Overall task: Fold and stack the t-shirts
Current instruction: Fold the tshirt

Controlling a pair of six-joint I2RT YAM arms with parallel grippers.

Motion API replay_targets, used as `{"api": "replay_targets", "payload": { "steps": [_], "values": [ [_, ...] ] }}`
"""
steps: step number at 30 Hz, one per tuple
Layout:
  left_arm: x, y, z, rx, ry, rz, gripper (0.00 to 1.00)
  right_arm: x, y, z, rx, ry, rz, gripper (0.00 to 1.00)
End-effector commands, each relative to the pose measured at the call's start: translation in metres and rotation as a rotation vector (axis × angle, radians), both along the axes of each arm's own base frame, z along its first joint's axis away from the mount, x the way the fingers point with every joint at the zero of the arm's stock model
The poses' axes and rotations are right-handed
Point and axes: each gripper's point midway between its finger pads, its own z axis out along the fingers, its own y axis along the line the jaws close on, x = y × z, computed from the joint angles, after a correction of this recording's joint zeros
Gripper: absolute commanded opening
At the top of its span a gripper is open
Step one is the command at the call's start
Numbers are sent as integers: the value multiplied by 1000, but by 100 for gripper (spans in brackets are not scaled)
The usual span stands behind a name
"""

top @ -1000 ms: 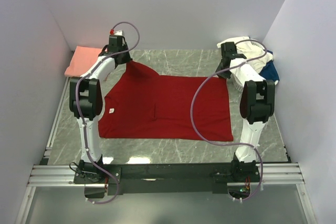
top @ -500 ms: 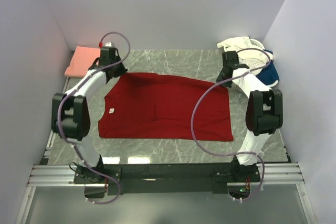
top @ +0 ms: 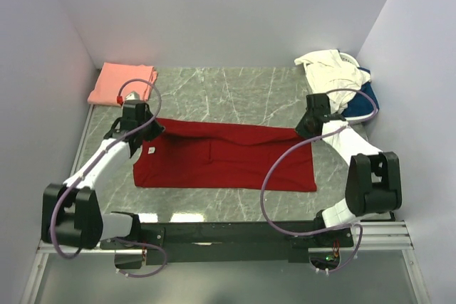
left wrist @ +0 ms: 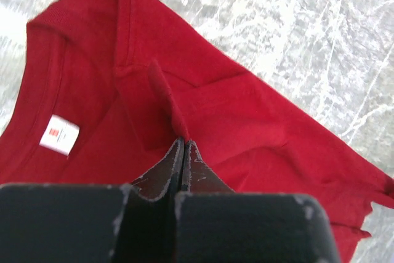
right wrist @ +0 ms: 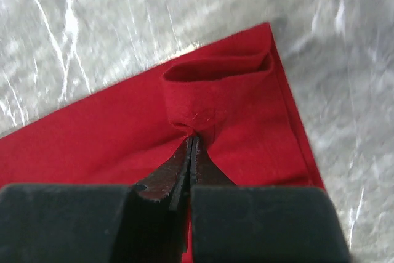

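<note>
Our left gripper (top: 140, 124) is pressed together on a pinch of the red t-shirt (top: 221, 158). In the left wrist view the cloth stands up in a thin ridge straight ahead of the closed tips. The collar (left wrist: 122, 23) lies ahead and to the left of that gripper. The white label (left wrist: 59, 134) sits inside the neck, left of the tips and flat on the cloth.

Our right gripper (top: 308, 126) is closed too, pinching the same shirt near its far right corner. Just ahead of its tips the fabric curls over into a small open loop. The corner of the shirt lies just beyond that loop, and the side edge runs back along the right of the gripper.

Between the two grippers a strip of the shirt's far part lies doubled over on the rest. The shirt forms a long band on the table (top: 235, 90), running from side to side. Its near edge lies flat, well apart from either gripper.

Beyond the left gripper, in the far left corner, we see a salmon t-shirt (top: 117, 82) lying flat, apart from the red one. Beyond the right gripper and to its right, a cream-white t-shirt (top: 326, 65) lies in a loose heap. A blue t-shirt (top: 365, 101) shows under the heap's near edge.
</note>
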Motion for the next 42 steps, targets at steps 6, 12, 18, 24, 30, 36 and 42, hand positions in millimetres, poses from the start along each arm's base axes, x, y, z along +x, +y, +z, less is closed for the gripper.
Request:
{"api": "replay_targets", "payload": {
  "steps": [6, 12, 18, 24, 30, 36, 42],
  "values": [
    [-19, 7, 16, -12, -57, 37, 0, -9, 9, 14, 63, -98, 8, 0],
    [-25, 14, 22, 2, -71, 60, 0, -17, 7, 10, 60, -92, -1, 0],
    [-31, 19, 24, 27, -60, 68, 0, -24, -2, 11, 39, -87, -17, 0],
    [-43, 22, 12, 17, -28, 77, 0, -33, -10, 5, 28, -75, -30, 0],
    [-52, 20, 2, 0, -15, 73, 0, -39, -12, -5, 54, -60, -37, 2],
    [-62, 12, -13, -44, 10, 45, 2, -46, -13, -6, 95, -63, -34, 30],
    [-65, 11, -16, -61, 7, 51, 3, -54, -13, 10, 99, -119, -35, 44]
  ]
}}
